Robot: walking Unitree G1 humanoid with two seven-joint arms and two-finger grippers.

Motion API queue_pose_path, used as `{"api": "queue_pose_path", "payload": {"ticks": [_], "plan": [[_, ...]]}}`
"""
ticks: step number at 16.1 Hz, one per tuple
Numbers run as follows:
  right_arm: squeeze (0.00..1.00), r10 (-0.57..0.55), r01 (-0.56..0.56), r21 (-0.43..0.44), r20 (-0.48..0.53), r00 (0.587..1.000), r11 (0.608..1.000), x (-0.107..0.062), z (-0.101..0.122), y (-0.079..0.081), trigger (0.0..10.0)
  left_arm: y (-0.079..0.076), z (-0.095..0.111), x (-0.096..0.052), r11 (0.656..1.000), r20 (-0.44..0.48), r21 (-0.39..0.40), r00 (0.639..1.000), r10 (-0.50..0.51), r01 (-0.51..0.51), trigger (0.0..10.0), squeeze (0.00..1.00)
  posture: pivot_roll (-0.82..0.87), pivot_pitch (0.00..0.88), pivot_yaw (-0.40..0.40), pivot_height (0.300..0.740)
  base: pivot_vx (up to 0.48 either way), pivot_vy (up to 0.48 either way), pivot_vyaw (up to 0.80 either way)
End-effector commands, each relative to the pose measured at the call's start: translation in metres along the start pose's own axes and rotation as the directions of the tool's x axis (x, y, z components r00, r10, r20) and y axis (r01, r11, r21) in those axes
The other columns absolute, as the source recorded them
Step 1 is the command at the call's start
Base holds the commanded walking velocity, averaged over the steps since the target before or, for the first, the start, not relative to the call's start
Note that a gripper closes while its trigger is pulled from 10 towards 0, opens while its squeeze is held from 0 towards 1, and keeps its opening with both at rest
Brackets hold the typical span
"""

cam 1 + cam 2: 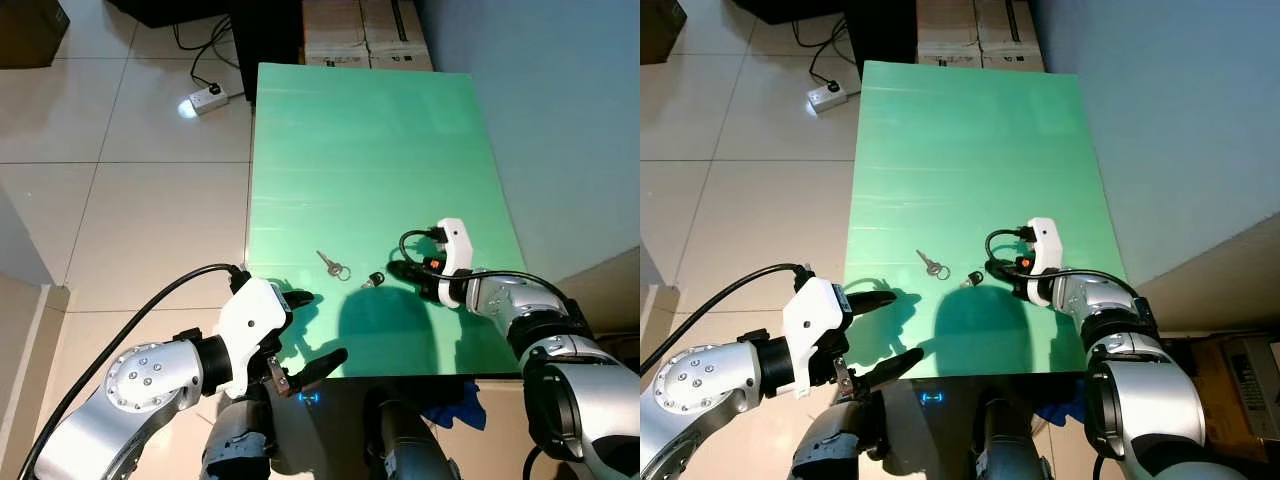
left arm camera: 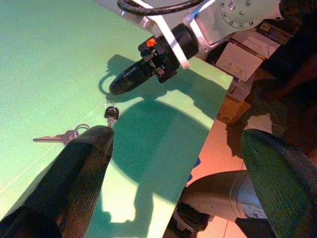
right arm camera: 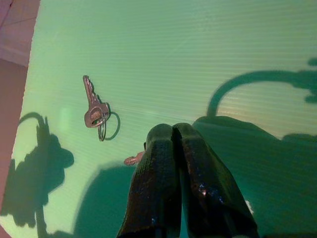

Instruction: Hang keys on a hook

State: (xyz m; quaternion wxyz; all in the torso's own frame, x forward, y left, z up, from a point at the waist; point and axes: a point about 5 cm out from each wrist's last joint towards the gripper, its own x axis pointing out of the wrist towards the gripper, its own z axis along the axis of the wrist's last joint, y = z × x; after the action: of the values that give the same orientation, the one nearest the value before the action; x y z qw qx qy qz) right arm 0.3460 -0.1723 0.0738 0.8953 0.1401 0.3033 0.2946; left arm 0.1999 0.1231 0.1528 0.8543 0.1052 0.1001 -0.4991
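Hovering at the green table's [image 1: 370,130] near left corner, the left gripper [image 1: 305,335] has its fingers spread wide, holding nothing. Farther in, the right gripper [image 1: 398,270], fingers pressed together, lies beside a black-headed key [image 1: 372,281]; silver keys [image 1: 332,265] lie just left.

- Silver key [image 1: 332,265] lies on the table [image 1: 370,140], toward its near edge
- Second key [image 1: 372,280] lies just right of it, apart
- Right gripper [image 1: 393,270] sits just right of that second key, fingers pressed together
- Left gripper [image 1: 318,330] hangs at the table's near left corner, fingers spread
- Power strip [image 1: 205,99] lies on the floor [image 1: 130,180], left of the far end
- Boxes [image 1: 365,35] stand behind the table
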Motion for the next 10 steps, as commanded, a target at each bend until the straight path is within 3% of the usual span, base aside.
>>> {"api": "queue_pose_path", "payload": {"ticks": [1,2,3,4,10], "plan": [[0.0,0.005,-0.005,0.014,-0.006,1.0,1.0,-0.0031,-0.0024,-0.0027,0.0,-0.0051,-0.0018,0.0011,1.0,-0.007,-0.004,1.0,-0.015,0.015,10.0,0.0,0.05,0.341,-0.052,0.74,0.0,0.0,0.0],[0.0,0.001,-0.001,0.006,-0.016,1.0,1.0,-0.003,-0.0044,-0.003,0.0,-0.0052,-0.0016,0.0012,1.0,-0.006,-0.003,1.0,-0.016,0.016,10.0,0.0,0.05,0.341,-0.052,0.74,0.0,0.0,0.0],[0.0,-0.016,0.016,-0.003,-0.024,1.0,1.0,-0.0028,-0.0057,-0.0038,0.7,-0.0053,-0.0016,0.0012,1.0,-0.006,-0.002,1.0,-0.017,0.017,10.0,0.0,0.05,0.341,-0.052,0.74,0.0,0.0,0.0],[1.0,-0.04,0.04,-0.011,-0.032,0.999,0.999,-0.0027,-0.0083,-0.0053,10.0,-0.0055,-0.0018,0.0013,1.0,-0.007,-0.002,1.0,-0.017,0.017,10.0,0.0,0.05,0.34,-0.05,0.74,0.0,0.0,0.0],[1.0,-0.038,0.038,-0.006,-0.038,0.999,0.999,-0.0005,-0.01,-0.0036,10.0,-0.0061,-0.0019,0.0003,1.0,-0.008,0.0,1.0,-0.021,0.021,10.0,0.0,0.05,0.335,-0.049,0.74,0.0,0.0,0.0]]}}
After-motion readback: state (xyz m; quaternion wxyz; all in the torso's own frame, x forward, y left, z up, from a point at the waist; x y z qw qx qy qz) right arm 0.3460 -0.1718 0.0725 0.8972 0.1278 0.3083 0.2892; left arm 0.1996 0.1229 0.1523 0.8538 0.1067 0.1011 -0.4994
